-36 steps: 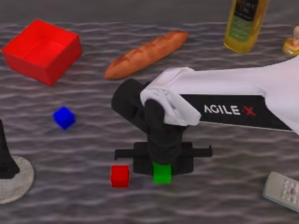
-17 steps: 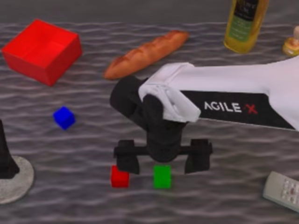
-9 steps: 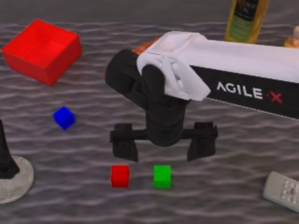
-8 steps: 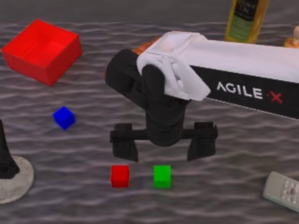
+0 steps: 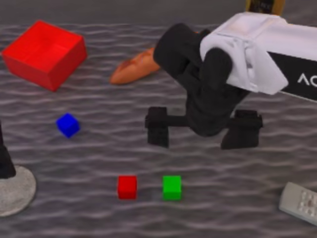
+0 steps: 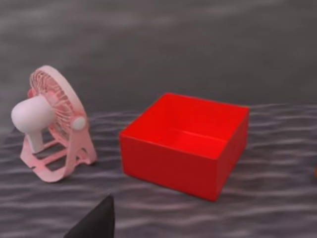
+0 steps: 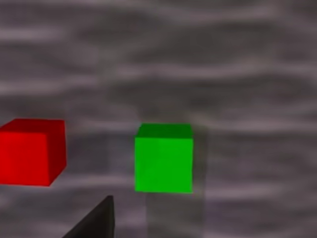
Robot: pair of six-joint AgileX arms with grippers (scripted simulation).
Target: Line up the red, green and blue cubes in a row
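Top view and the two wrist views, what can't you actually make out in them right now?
- Bread loaf: top view, its right end hidden under the right arm.
- Bottle: top view, cut by the top edge and covered by the arm.
- Remote: top view, cut by the right edge.
- Left gripper: top view, cut by the left edge; only part of it shows.
- Blue cube: absent from both wrist views.
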